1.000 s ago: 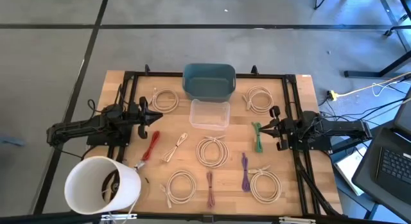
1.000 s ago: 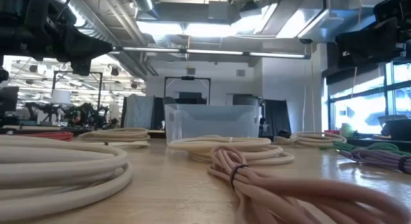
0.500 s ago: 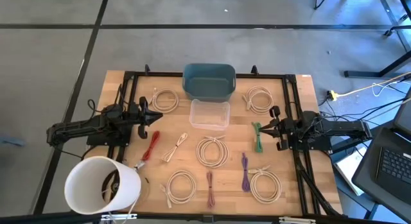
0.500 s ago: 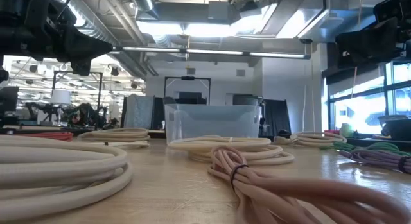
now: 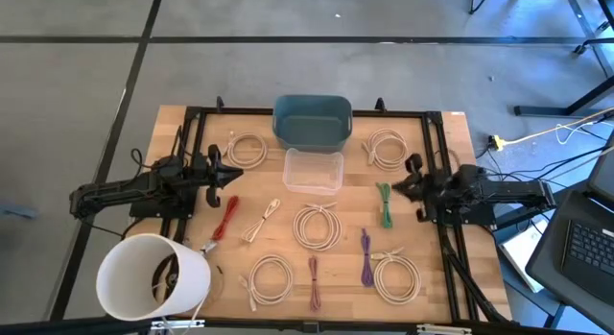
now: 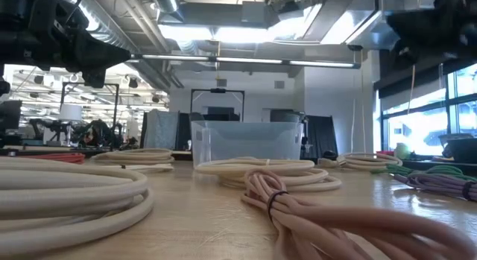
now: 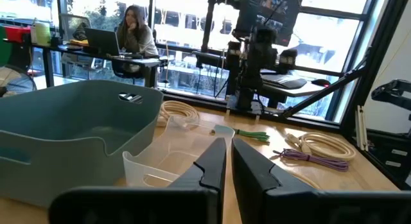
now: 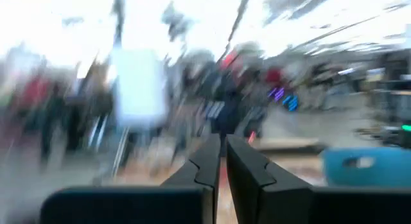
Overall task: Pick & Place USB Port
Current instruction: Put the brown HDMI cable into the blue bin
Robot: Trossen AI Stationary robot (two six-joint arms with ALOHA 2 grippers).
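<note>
Both arms are seen to be dark, near-black, built of slim jointed segments that widen into blockier housings toward the wrist. The left gripper (image 5: 223,178) is formed of two narrow black fingers (image 7: 212,165) with flat, angular faces tapering to blunt tips; a broad dark rounded housing is seen directly behind them. The right gripper (image 5: 401,189) shows the same matte black two-finger form (image 8: 207,161), backed by an identical rounded housing. No markings or screws can be made out.
</note>
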